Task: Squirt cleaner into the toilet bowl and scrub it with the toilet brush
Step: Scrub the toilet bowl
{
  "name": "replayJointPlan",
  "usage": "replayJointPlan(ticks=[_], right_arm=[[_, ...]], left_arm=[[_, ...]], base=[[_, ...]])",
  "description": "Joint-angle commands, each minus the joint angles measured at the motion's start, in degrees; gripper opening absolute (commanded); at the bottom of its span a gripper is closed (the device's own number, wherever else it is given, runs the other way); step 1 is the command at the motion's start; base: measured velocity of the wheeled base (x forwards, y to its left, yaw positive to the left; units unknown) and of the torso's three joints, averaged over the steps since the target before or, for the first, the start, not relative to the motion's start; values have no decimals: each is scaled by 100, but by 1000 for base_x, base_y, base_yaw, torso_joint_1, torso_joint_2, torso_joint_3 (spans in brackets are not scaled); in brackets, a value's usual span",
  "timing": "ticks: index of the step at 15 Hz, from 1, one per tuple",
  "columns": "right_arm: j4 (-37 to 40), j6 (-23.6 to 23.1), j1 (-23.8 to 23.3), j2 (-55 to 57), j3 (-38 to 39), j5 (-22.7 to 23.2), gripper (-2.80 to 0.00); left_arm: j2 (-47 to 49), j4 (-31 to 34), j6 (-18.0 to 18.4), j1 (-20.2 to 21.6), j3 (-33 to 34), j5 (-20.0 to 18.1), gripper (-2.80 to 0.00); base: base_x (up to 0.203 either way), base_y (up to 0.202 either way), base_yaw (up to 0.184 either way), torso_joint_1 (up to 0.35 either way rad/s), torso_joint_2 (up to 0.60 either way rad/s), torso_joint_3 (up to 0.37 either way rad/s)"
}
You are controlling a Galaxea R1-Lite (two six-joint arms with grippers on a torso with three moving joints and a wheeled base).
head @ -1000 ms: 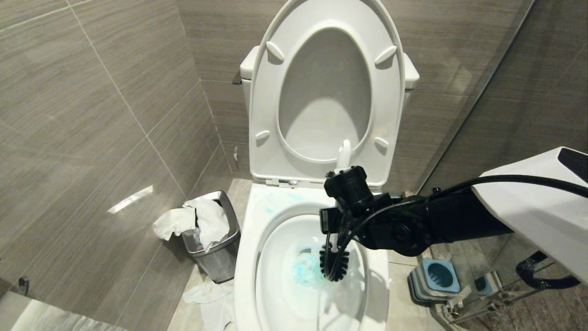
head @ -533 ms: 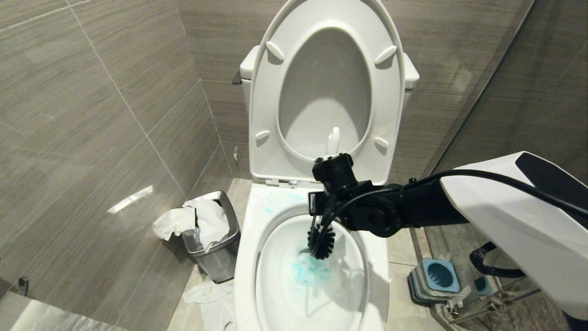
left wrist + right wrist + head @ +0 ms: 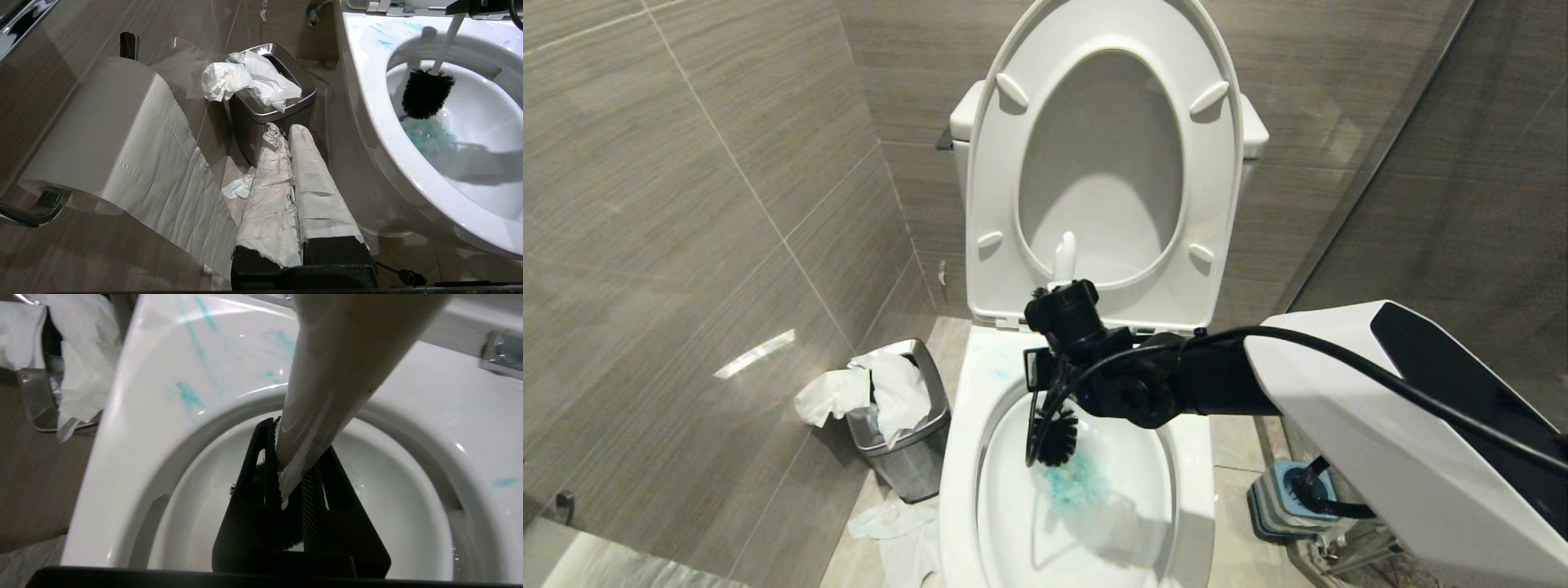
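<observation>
My right tool is clamped on the brush handle, holding it over the back left of the bowl. I see the bristle head inside, just above the blue cleaner pooled there. My left tool sits pressed closed and empty, beside the bin.
</observation>
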Motion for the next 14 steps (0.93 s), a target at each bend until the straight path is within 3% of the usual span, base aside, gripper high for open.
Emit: replayJointPlan(ticks=[1,8,14], right_arm=[[2,15,253,50,-21,-16,-280],[37,226,905,-258,647,-46,-280],[-2,751,980,-1395,2320,-62,-280]], left_arm=[[-2,0,-1,0,0,-2,-280],[-2,0,-1,0,0,-2,-280],[-2,0,-1,0,0,-2,-280]], base=[[0,0,0,0,0,0],[0,0,0,0,0,0],[0,0,0,0,0,0]])
